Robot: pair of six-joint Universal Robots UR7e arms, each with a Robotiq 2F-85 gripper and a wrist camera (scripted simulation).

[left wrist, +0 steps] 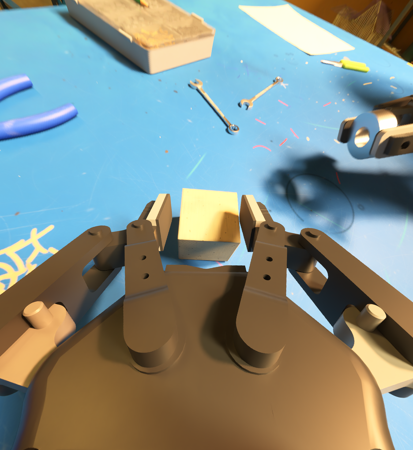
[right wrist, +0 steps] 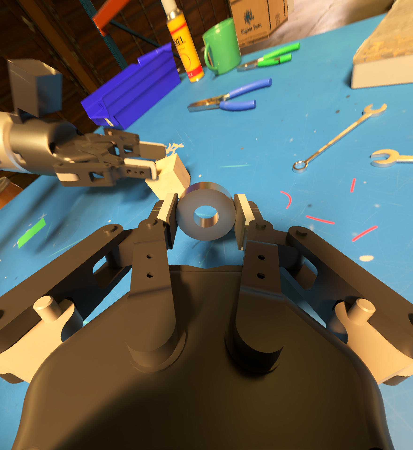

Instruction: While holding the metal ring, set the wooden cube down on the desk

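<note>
The wooden cube [left wrist: 208, 219] stands on the blue desk [left wrist: 127, 158] between the fingers of my left gripper [left wrist: 205, 215]. A narrow gap shows on each side of it, so the pads do not touch it and the left gripper is open. In the right wrist view the cube [right wrist: 173, 175] sits at the tips of the left gripper [right wrist: 156, 159]. My right gripper [right wrist: 205, 216] is shut on the grey metal ring [right wrist: 186, 219] and holds it above the desk, just right of the cube. The ring [left wrist: 371, 121] and the right gripper [left wrist: 363, 136] show at the right edge of the left wrist view.
Beyond the cube lie two wrenches [left wrist: 212, 104] [left wrist: 261, 93], a grey tray [left wrist: 176, 60], blue-handled pliers [left wrist: 30, 121] and a white sheet [left wrist: 295, 26]. A blue bin [right wrist: 132, 92], a yellow can [right wrist: 186, 46], a green mug [right wrist: 222, 46] and green pliers [right wrist: 273, 56] stand by the far edge.
</note>
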